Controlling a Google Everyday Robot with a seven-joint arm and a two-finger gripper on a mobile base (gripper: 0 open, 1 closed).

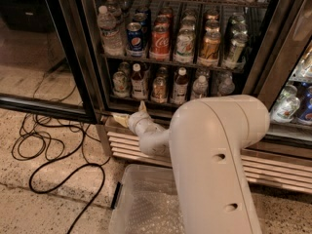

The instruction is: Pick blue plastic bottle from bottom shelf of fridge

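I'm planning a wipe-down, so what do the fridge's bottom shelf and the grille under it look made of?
The bottom shelf: dark thin wire, likely coated metal. The grille: pale louvred slats with dull sheen, probably steel. The gripper hangs just before the shelf's left front.

You see a cream-white arm (219,150) of smooth rounded shells, two small dark holes in its broad link, narrowing through wrist joints to the pale gripper (131,115), low before the fridge (90,57).

1 gripper (140,112) under bottom shelf (146,102) w/ 4 btls (180,86) & 2 cans in front; 5 cans (160,42) above.
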